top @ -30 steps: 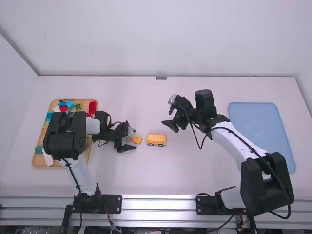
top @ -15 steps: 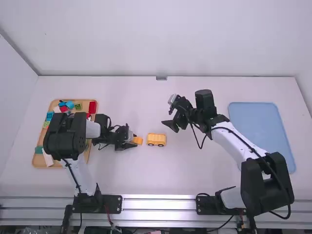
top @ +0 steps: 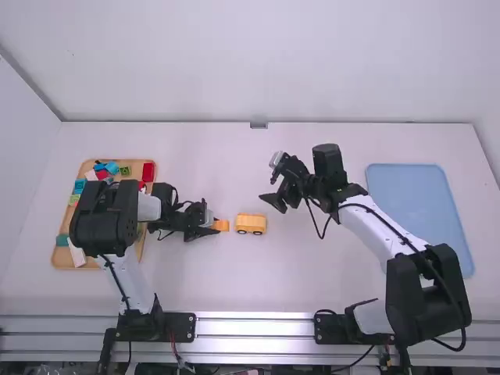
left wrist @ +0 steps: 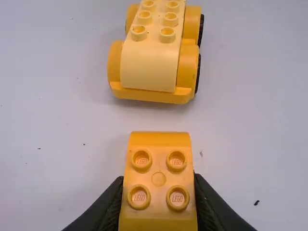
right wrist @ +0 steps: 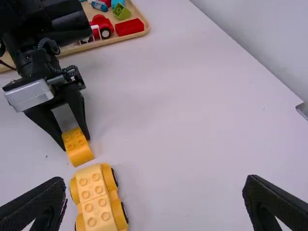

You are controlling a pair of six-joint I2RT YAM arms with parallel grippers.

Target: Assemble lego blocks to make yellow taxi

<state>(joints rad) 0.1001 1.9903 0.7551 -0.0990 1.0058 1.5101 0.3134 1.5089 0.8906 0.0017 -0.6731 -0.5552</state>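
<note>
the wooden tray (top: 146,232), at the table's left, is partly covered by the left arm (top: 105,215). on it lie one long red brick (right wrist: 129,27), one green block (right wrist: 121,11) and one wheeled red piece (right wrist: 102,25), plus blue, teal and white pieces; the full count cannot be told. a second tray, the blue tray (top: 418,203), lies at the right, beside the right arm (top: 375,226).

between the trays are two task pieces: one yellow curved brick (top: 223,225) with four studs, and one yellow wheeled car (top: 251,223) with eight studs on top. they sit near each other, apart, the car farther right. the left gripper (top: 215,225) pinches the brick by its sides. the right gripper (top: 272,203) has its fingers spread, beyond the car and to its right.
</note>
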